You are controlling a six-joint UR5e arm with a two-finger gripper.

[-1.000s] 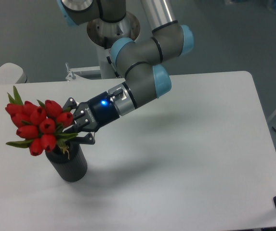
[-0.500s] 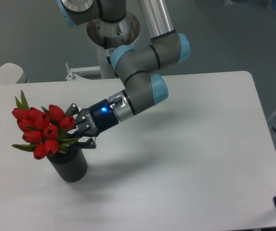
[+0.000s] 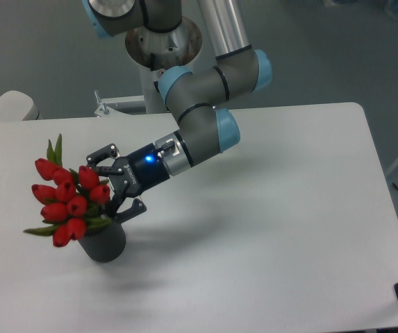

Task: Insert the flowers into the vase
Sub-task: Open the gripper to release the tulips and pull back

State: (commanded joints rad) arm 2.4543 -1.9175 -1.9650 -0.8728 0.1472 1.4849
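Camera view, left of frame: flowers (image 3: 67, 208) sunk in vase (image 3: 104, 240) on bench (image 3: 268, 229), leaning left. Hand (image 3: 115, 186) spread open beside blooms (apparently released). Best backed off right, clear of the buds.

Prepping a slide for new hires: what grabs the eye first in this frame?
The red flowers at the left of the white table, their stems down in the dark vase and the bunch leaning left. Next, the gripper right beside the blooms, fingers spread wide, with a blue light glowing on the wrist behind it.
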